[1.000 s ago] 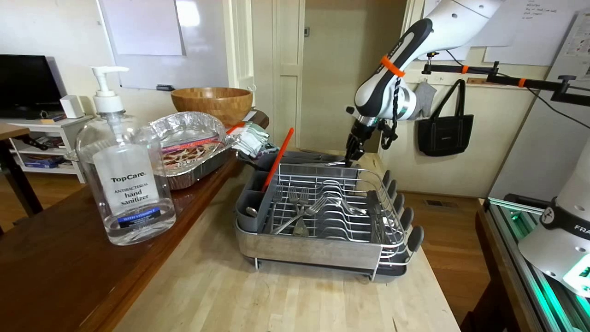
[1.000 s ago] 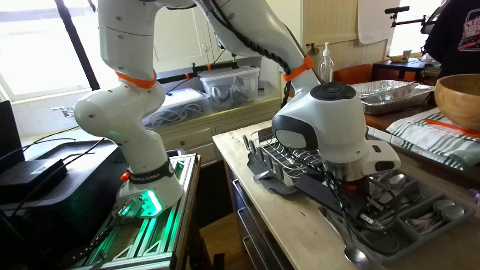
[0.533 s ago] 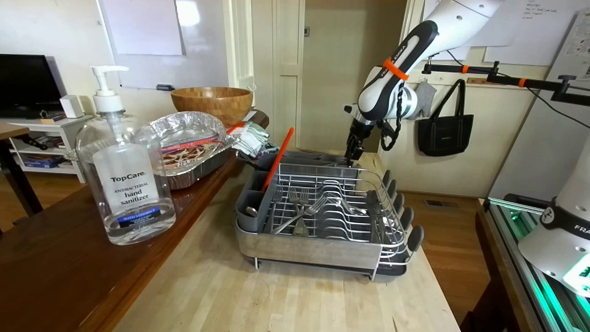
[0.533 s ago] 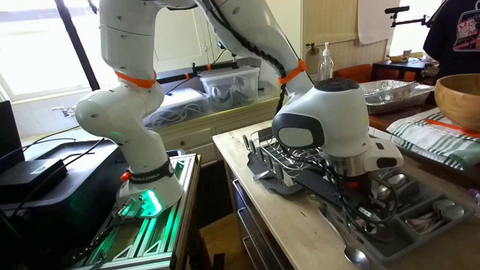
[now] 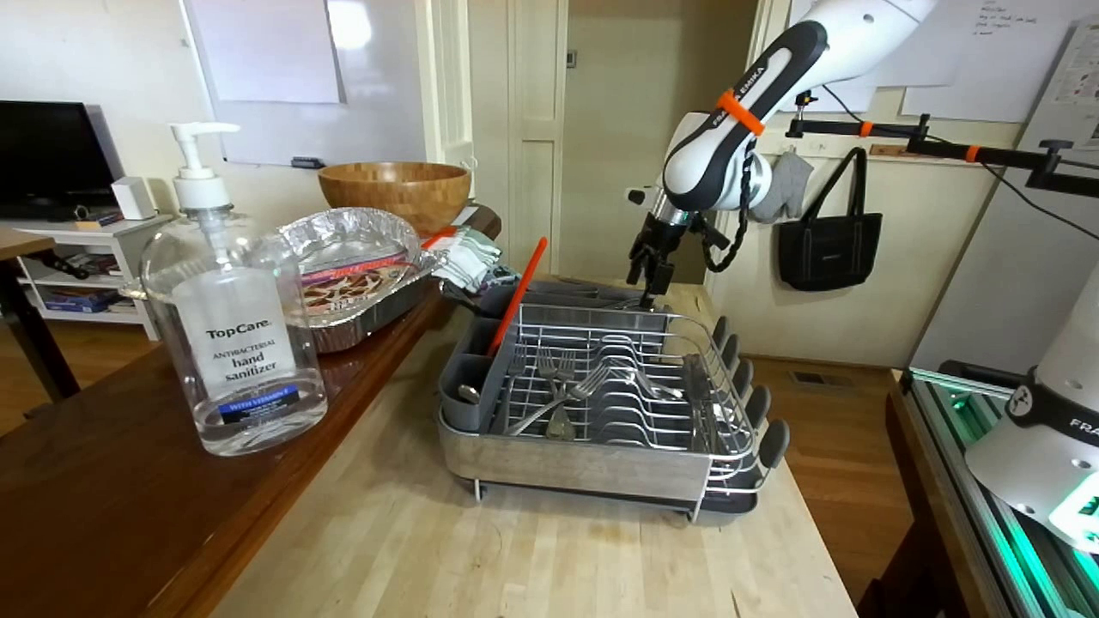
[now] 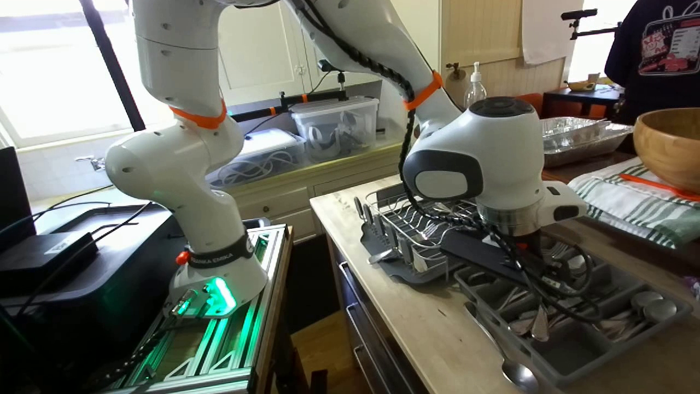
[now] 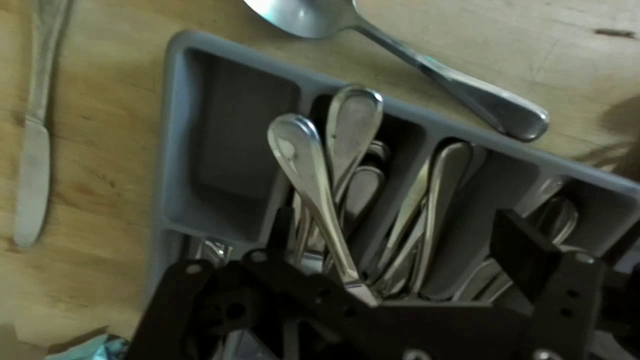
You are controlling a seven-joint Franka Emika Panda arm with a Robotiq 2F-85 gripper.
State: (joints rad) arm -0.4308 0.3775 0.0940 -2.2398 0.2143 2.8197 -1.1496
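In the wrist view my gripper [image 7: 400, 240] stands open above a grey cutlery tray [image 7: 240, 145], its black fingers [image 7: 525, 255] wide apart. Between and below them lie metal cutlery handles. One handle [image 7: 315, 175] slants across the others, its far end passing behind the gripper's body. Beside it a rounded handle [image 7: 355, 115] leans on the compartment wall. Nothing looks gripped. In an exterior view the gripper [image 5: 648, 279] shows behind the dish rack [image 5: 592, 468]; elsewhere cables cover most of it above the tray [image 6: 574, 350]. Outside the tray lie a large spoon [image 7: 490, 102] and a knife [image 7: 32, 185].
Forks and other utensils lie in the dish rack, with a red utensil [image 5: 519, 296] sticking up from its holder. On a raised brown ledge are a sanitizer bottle [image 5: 245, 343], foil pans [image 5: 352, 257], a wooden bowl [image 6: 670, 148] and a striped towel [image 6: 629, 202]. A person [image 6: 656, 60] stands behind.
The gripper has opened and risen a little, shifting slightly toward the rack side. More of the tray and its knife handles is uncovered. The person in the background has shifted left.
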